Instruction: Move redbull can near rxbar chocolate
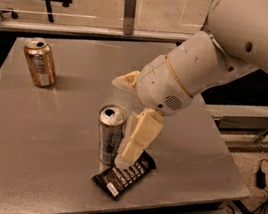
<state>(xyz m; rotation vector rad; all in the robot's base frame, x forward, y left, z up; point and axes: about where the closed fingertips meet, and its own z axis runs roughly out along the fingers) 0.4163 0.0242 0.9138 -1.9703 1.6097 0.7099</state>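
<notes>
The redbull can (110,134), slim and silver-grey with an open top, stands upright on the grey table (38,165) near its front edge. The rxbar chocolate (124,174), a flat black wrapper with white text, lies just right of and in front of the can's foot. My gripper (120,121) hangs over the can, open. One cream finger (139,137) points down just right of the can, with a thin gap between them. The other finger (125,81) sits behind and above the can.
A shorter copper-gold can (40,62) stands upright at the table's back left. The table's front edge runs just below the bar and its right edge is near the arm (234,49). Cables (265,175) lie on the floor at right.
</notes>
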